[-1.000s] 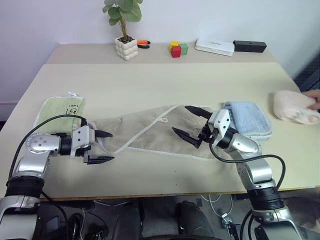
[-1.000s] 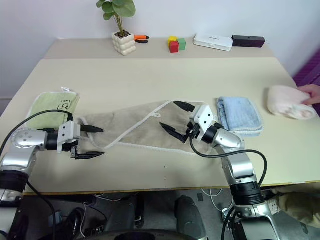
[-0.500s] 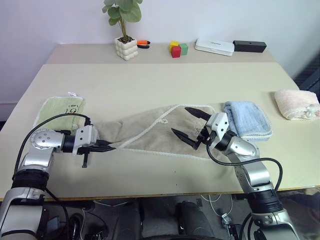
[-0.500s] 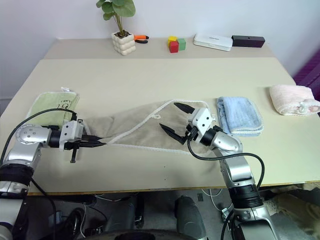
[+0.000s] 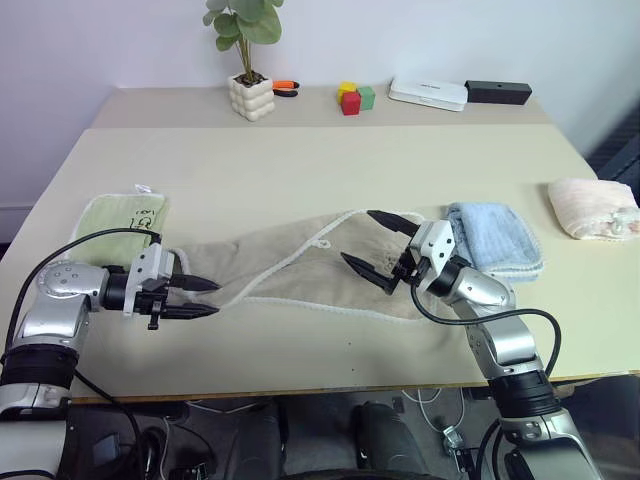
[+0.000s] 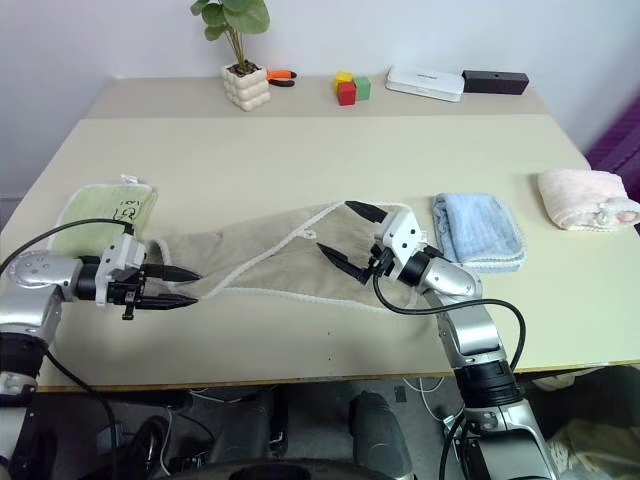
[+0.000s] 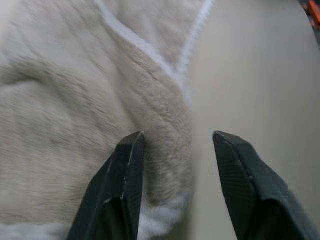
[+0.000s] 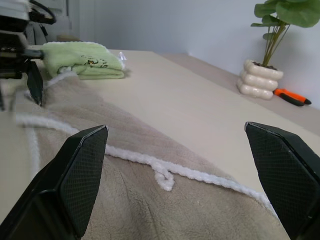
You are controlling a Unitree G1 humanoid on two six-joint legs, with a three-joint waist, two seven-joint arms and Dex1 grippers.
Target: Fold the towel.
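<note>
Nearest the table's (image 5: pixel 300 350) front edge: left gripper (image 5: pixel 200 298) hovering at the left end of the towel (image 5: pixel 290 270), fingers (image 7: pixel 125 190) parted with a narrow gap, astride the corded corner in the left wrist view, grasping nothing that can be made out. Just beyond, right gripper (image 5: pixel 378 248) spread wide and released above the towel's right half, closed on nothing. Beige towel itself stretched flat and rumpled across the front middle of the table, white edging curling over its top, small white loop (image 8: pixel 164 179) lying on the pile. Folded light green towel (image 5: pixel 122 218) beside the beige towel's left end; folded light blue towel (image 5: pixel 495 238) just right of the right gripper. Further right, pink cloth bundle (image 5: pixel 592 208). Along the far edge: potted plant (image 5: pixel 250 60), orange-handled tool (image 5: pixel 286 87), coloured blocks (image 5: pixel 355 98), white box (image 5: pixel 428 94), black bar (image 5: pixel 498 93).
</note>
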